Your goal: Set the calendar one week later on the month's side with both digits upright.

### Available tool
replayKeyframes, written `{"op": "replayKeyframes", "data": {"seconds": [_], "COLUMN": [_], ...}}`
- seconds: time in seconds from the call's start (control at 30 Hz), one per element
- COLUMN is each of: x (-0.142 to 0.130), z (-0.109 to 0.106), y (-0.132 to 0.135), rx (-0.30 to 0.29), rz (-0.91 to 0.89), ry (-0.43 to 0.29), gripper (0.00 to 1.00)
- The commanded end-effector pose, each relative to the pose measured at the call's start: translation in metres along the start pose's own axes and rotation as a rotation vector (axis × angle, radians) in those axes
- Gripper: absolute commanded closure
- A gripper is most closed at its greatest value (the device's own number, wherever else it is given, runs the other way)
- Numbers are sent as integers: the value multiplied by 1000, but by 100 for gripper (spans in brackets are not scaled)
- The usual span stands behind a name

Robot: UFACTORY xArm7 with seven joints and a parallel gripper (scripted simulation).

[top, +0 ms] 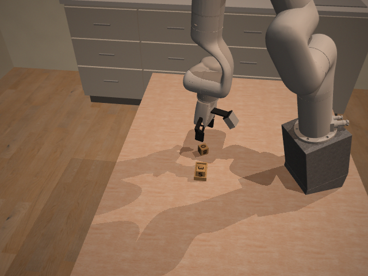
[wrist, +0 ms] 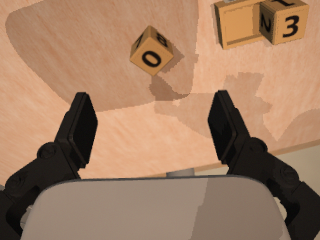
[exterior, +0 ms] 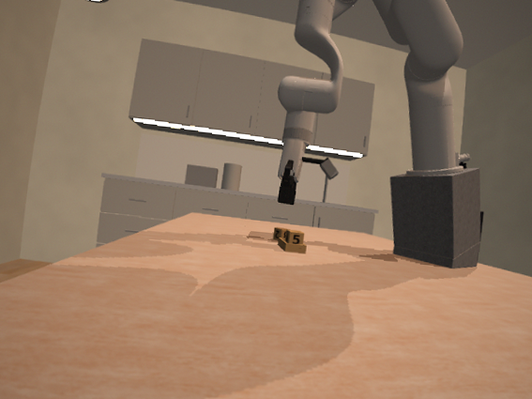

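Note:
A loose wooden cube [top: 203,149] [exterior: 278,233] [wrist: 152,50] stands on the table with 0 on top and 8 on one side. It sits just behind the wooden tray [top: 199,179] [exterior: 291,247] [wrist: 235,27]. A second cube [top: 200,167] [exterior: 295,239] [wrist: 283,21] stands in the tray with 3 on top and 5 on one side. The tray's other slot is empty in the wrist view. My gripper [top: 199,135] [exterior: 286,197] [wrist: 152,105] is open and empty. It hangs a little above the loose cube, toward the back of the table.
The arm's dark base block [top: 316,160] [exterior: 432,217] stands on the table to the right of the tray. Grey drawer cabinets [top: 133,53] line the wall behind. The table's left edge drops to the wooden floor [top: 44,133].

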State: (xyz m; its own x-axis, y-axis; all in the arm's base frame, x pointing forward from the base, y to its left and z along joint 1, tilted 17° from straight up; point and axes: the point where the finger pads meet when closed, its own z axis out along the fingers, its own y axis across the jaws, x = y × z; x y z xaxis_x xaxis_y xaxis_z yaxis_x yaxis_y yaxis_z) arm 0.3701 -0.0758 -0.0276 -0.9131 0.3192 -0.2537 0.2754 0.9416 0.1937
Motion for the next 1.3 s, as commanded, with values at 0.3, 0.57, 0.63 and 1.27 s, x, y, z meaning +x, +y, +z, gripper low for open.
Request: {"op": "replayKeyframes", "data": {"seconds": [0.3,0.57,0.63,1.27], "x": [-1,0,0,0], "z": [-1,-2,-2,-2], "y": [0,0,0,0], "rx": [8,12,13,13], "rz": [418,614,668,704], "ry": [33,33,32,32], "gripper": [0,0,0,51]}}
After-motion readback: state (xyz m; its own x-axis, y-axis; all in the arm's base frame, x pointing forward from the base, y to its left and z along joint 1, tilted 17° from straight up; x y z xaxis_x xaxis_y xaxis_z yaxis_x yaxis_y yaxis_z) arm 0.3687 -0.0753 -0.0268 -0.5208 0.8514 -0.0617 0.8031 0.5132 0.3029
